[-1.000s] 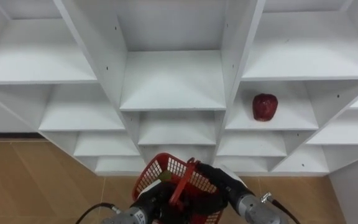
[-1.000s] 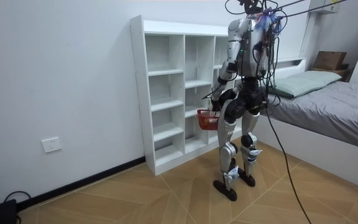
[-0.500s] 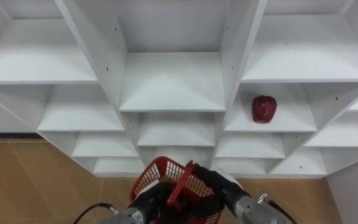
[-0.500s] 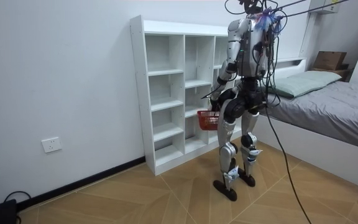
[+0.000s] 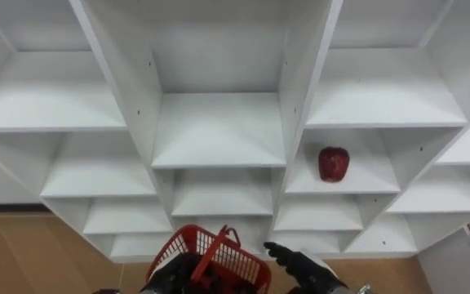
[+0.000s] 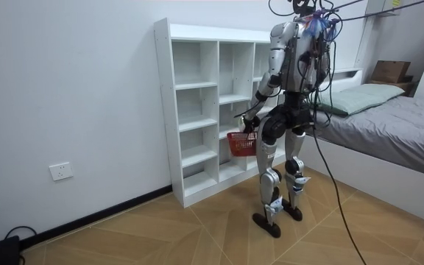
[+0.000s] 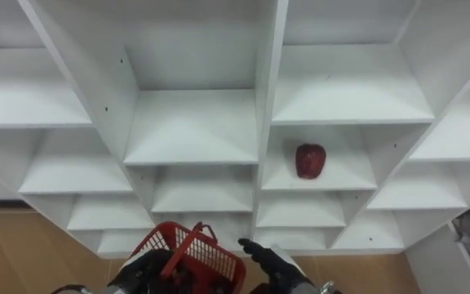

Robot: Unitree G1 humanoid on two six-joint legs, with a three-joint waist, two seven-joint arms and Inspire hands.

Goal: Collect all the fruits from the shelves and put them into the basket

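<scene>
A red apple [image 5: 333, 163] stands alone on a shelf of the white closet [image 5: 219, 131], in the compartment right of the middle column. Low in front of me hangs a red mesh basket [image 5: 212, 260] with its handle up. My left hand [image 5: 172, 274] is curled at the basket's left side and holds it. My right hand [image 5: 294, 261] floats just right of the basket, fingers straight, holding nothing, well below the apple. In the room view I stand upright facing the closet [image 6: 197, 110], with the basket [image 6: 241, 143] at hip height.
The other closet compartments hold nothing. Upright white dividers [image 5: 304, 90] separate the columns. A bed [image 6: 396, 125] stands behind me on the room view's right. Wooden floor [image 6: 182, 228] lies open around my feet.
My right hand has come off the basket and now stands beside it with straight fingers. The basket has shifted left toward the closet. The eye view has tilted upward.
</scene>
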